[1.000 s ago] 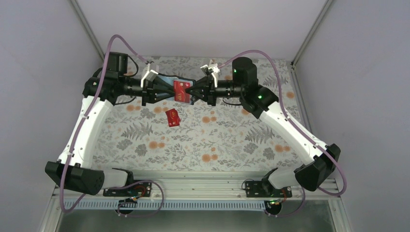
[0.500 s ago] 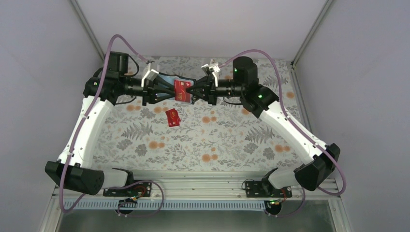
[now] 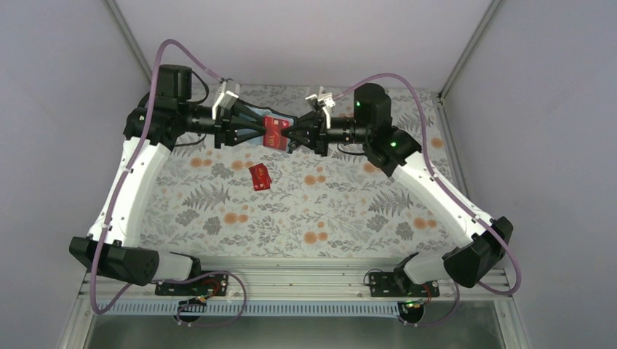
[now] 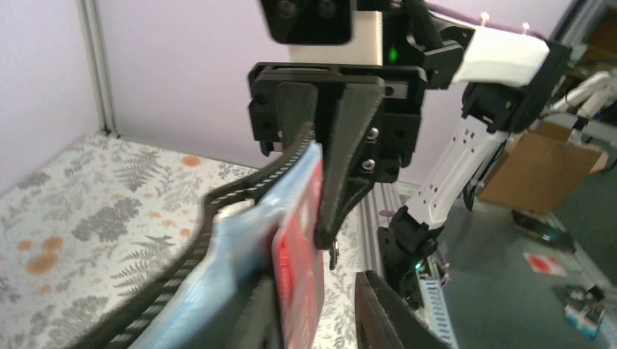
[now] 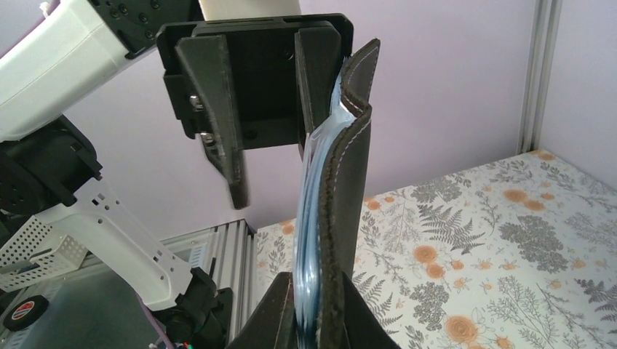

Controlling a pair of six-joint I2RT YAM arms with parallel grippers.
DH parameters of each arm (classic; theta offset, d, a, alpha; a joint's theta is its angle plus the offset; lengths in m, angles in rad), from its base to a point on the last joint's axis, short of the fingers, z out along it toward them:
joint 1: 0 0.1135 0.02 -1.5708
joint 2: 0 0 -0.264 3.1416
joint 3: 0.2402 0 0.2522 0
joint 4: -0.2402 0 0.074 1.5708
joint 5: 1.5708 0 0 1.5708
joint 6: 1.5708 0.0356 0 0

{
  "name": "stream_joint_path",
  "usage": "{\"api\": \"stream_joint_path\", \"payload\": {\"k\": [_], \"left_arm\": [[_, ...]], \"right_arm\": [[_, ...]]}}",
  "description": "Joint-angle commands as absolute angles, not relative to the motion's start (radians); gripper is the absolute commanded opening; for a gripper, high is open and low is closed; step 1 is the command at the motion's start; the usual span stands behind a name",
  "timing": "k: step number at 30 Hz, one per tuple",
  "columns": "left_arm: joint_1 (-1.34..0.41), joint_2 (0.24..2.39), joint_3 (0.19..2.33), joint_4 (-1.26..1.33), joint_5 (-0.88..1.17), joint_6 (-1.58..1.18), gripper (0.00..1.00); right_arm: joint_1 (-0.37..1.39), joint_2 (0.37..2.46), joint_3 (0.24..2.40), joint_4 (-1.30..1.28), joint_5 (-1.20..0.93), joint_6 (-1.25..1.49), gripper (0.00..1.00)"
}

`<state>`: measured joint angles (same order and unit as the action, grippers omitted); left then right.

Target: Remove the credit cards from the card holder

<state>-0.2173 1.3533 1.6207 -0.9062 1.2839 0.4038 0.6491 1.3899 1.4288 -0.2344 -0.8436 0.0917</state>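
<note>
Your right fingers clench the card holder aloft so your released left fingers can regrip its red credit card.

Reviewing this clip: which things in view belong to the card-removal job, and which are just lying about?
Job:
card holder, held in the air
red card against its blue inner face
overlapping red cards, lying flat below

Lying about:
floral tablecloth
cardboard box in the background
</note>
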Motion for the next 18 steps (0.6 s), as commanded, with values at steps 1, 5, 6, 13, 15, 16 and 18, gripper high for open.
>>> {"api": "stream_joint_path", "payload": {"k": [1,5,6,13,15,16,18], "left_arm": [[-0.303,1.368,1.638,-0.809,1.409,0.356,0.21],[-0.308,1.342,1.6,-0.805,1.372,0.363,0.03],[-0.308,1.337,1.595,-0.814,1.377,0.373,0.02],[-0.306,1.326,1.594,-0.842,1.377,0.371,0.02],[-0.301,1.324,1.598,-0.835,1.347,0.358,0.02],[-0.293,1.323,1.598,-0.832,1.331,0.355,0.02],[-0.274,1.32,1.595,-0.83,1.315,0.358,0.02]], "right_arm": [[0.693,1.419,1.446,-0.211,-0.873,0.071,0.04],[0.694,1.412,1.448,-0.217,-0.856,0.07,0.04],[0.693,1.411,1.447,-0.219,-0.853,0.071,0.04],[0.692,1.398,1.44,-0.246,-0.833,0.05,0.12],[0.689,1.385,1.423,-0.248,-0.831,0.041,0.2],[0.687,1.376,1.415,-0.246,-0.831,0.039,0.22],[0.682,1.361,1.395,-0.249,-0.835,0.034,0.23]]}}
